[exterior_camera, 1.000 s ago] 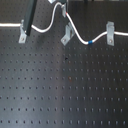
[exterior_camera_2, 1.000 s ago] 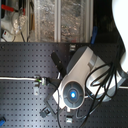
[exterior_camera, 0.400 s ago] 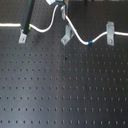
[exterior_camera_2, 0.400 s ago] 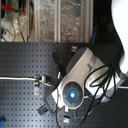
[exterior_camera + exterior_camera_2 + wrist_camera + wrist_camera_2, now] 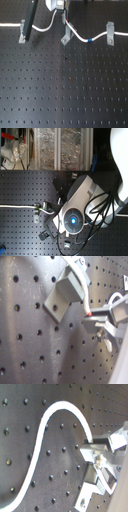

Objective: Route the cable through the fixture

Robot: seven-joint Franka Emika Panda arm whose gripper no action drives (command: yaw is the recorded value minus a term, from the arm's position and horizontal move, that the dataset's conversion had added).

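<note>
I hold the gripper (image 5: 63, 19) right beside the slanted clip (image 5: 65, 36), jaws pinched on the cable (image 5: 77, 35), so the cord sits over the clip's slot for threading. From the clip, the cable loops toward the first exterior view's left to an upright clip (image 5: 22, 32); other way it reaches another (image 5: 109, 34), blue band (image 5: 90, 40) btwn.

You see a black perforated board (image 5: 65, 90). Two upright grey clips (image 5: 22, 31) (image 5: 109, 32) stand on it, well apart.
</note>
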